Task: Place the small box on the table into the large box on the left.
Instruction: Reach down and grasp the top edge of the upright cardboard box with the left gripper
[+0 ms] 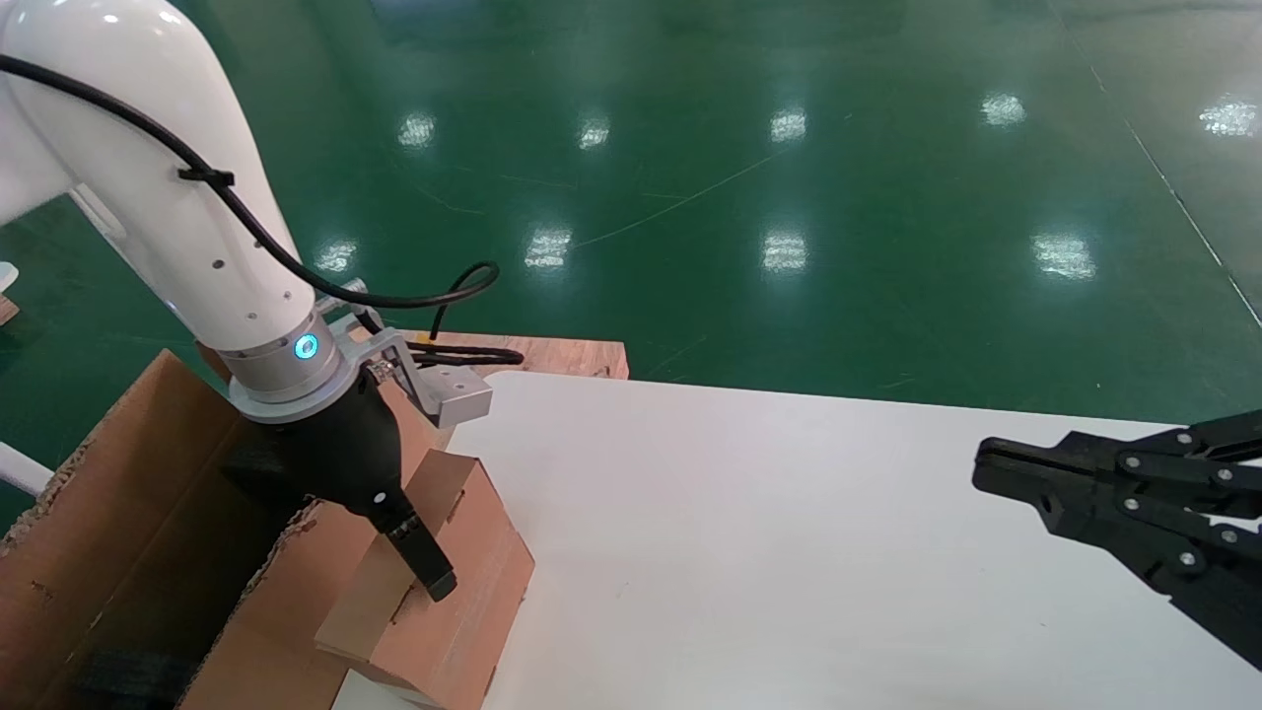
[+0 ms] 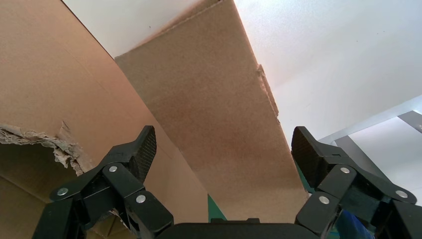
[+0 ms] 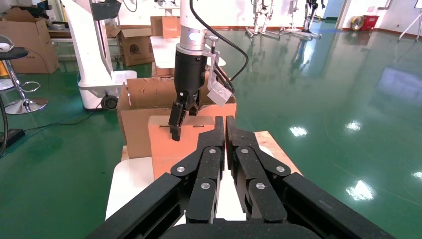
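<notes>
At the left edge of the white table [image 1: 789, 513], a small oblong brown cardboard box [image 1: 444, 582] leans against the large ragged-edged brown carton [image 1: 118, 532]. The left gripper [image 2: 224, 154] straddles it, fingers spread wide, gripping nothing. The right gripper [image 3: 225, 130] hovers near the right edge, fingers closed together, empty.

A glossy green floor [image 1: 749, 197] fills the room, mirroring rows of ceiling lights as bright patches. Beyond it in the right wrist view, cardboard cartons [image 3: 134, 45] sit near a white machine base [image 3: 99, 74]. A stool [image 3: 20, 74] stands beside that base, and a red bin [image 3: 368, 22] stands far across the floor.
</notes>
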